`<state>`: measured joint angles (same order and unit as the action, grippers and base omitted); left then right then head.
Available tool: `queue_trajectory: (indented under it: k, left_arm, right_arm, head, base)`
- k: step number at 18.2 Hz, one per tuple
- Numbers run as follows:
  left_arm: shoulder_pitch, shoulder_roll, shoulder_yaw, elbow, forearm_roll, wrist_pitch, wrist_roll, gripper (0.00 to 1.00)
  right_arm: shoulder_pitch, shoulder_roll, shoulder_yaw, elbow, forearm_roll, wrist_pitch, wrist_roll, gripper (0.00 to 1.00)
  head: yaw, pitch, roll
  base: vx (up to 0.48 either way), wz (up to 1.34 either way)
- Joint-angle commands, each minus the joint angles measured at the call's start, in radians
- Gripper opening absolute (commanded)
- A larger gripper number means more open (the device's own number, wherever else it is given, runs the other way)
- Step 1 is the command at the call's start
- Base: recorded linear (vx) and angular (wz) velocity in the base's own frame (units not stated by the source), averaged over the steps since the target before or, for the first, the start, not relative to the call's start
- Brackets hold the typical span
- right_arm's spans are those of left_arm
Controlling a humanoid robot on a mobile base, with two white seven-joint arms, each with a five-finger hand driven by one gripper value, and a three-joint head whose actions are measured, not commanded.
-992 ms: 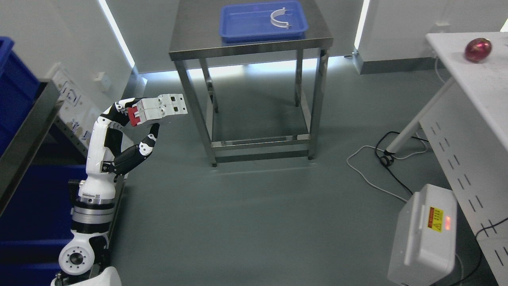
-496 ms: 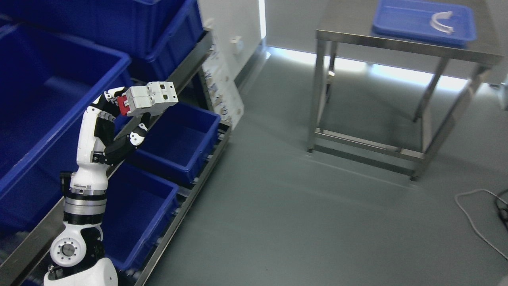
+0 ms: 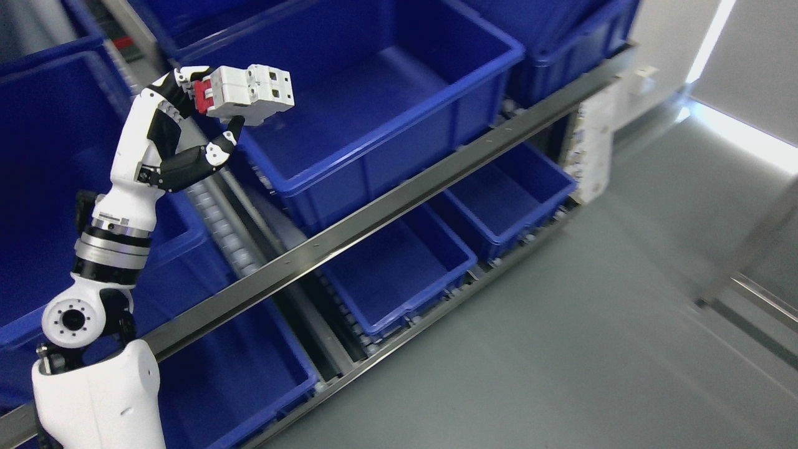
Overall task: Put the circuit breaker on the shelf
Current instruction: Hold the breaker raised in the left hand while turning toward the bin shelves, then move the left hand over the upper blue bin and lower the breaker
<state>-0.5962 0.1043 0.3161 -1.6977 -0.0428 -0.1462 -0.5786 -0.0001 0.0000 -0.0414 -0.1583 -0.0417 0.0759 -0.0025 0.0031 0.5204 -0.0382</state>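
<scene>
You see a white-and-black jointed left hand (image 3: pixel 187 118) at the upper left of the frame, its arm shells glossy white, its finger links black with white knuckle caps, and a banded silver-and-black wrist ring lower down. In it sits a pale grey boxy plastic circuit breaker (image 3: pixel 249 93) with a bright red lever end facing the palm. Behind it you have a deep royal-blue plastic bin (image 3: pixel 399 118), and more bins of the same blue (image 3: pixel 399 274) lower centre. The brushed silver-grey metal shelf rail (image 3: pixel 374 212) runs diagonally across. The smooth dull grey-green floor (image 3: pixel 561 349) fills the lower right.
</scene>
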Motion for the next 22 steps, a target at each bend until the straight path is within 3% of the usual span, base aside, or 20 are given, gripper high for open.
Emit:
queue_trajectory:
  k: [1, 4, 6, 9, 10, 14, 22]
  left_arm:
    - [-0.073, 0.198, -0.078, 0.007, -0.084, 0.059, -0.035, 0.15]
    - [-0.073, 0.222, -0.104, 0.039, -0.158, 0.062, -0.13, 0.15]
    - [-0.144, 0.229, -0.129, 0.079, -0.247, 0.063, -0.182, 0.16]
    - [-0.265, 0.273, -0.204, 0.13, -0.321, 0.063, -0.444, 0.16]
    - [-0.31, 0.273, -0.241, 0.168, -0.353, 0.063, -0.46, 0.16]
    - [-0.412, 0.27, -0.333, 0.366, -0.426, 0.033, -0.46, 0.16]
    - [-0.583, 0.221, -0.353, 0.694, -0.531, -0.015, -0.334, 0.16]
  right_arm:
    - [0.017, -0.017, 0.0, 0.0, 0.0, -0.028, -0.001, 1.0]
    - [0.017, -0.017, 0.0, -0.001, 0.0, -0.028, -0.001, 1.0]
    - [0.017, -0.017, 0.0, 0.0, 0.0, -0.028, -0.001, 1.0]
    - [0.017, -0.017, 0.0, 0.0, 0.0, -0.028, -0.001, 1.0]
    - [0.017, -0.017, 0.0, -0.001, 0.0, -0.028, -0.001, 1.0]
    - [0.017, -0.017, 0.0, 0.0, 0.0, -0.028, -0.001, 1.0]
    - [0.017, -0.017, 0.0, 0.0, 0.0, -0.028, -0.001, 1.0]
  head:
    - [0.0, 0.0, 0.0]
    - [0.0, 0.0, 0.0]
    - [0.0, 0.0, 0.0]
    - [0.0, 0.0, 0.0]
    - [0.0, 0.0, 0.0]
    - [0.0, 0.0, 0.0]
    - [0.0, 0.0, 0.0]
  base:
    - [0.064, 1.13]
    - [0.077, 1.04]
    - [0.124, 0.9]
    - [0.122, 0.72]
    - [0.113, 0.51]
    - [0.089, 0.37]
    - [0.012, 0.04]
